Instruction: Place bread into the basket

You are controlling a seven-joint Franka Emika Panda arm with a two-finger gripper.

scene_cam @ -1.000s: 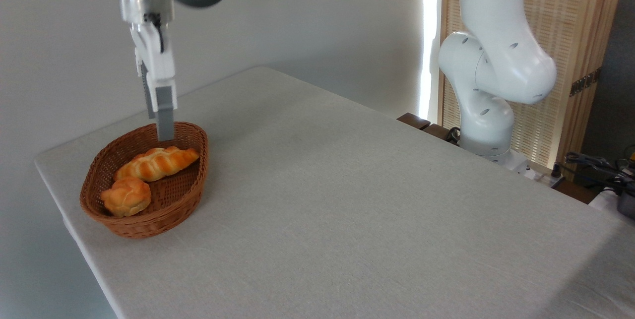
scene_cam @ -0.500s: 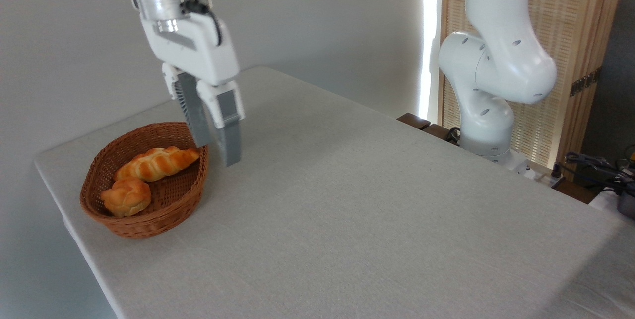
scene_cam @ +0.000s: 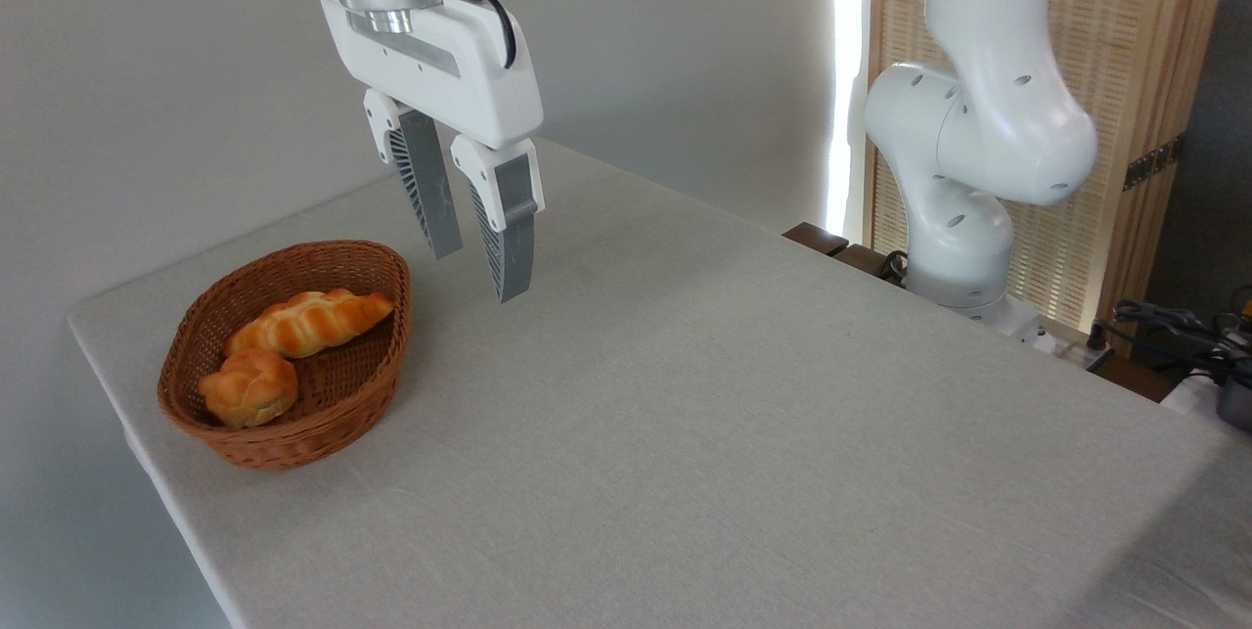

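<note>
Lying inside the oval brown woven wicker basket (scene_cam: 293, 433), the elongated braided golden-orange bread (scene_cam: 309, 322) rests along the far half of the basket's floor, its right tip close to the basket's right wall. A smaller round knotted golden bun (scene_cam: 249, 386) sits in the near-left part of the same basket, just beside the loaf's left end and possibly touching it. The basket stands near the left corner of the grey cloth-covered table (scene_cam: 743, 414), close to the table's left edge.

The white two-finger gripper (scene_cam: 479, 275) hangs in the air above the table, to the right of the basket and clear of its rim. Its grey ribbed fingers (scene_cam: 511, 247) point downward and stand apart with a plain gap between them; nothing is held between them. A black cable runs along the top of the gripper's white body, under the silver wrist flange.

The white jointed arm base (scene_cam: 963, 169) rises at the far right edge of the table, in front of a pale slatted wooden screen (scene_cam: 1125, 62).
</note>
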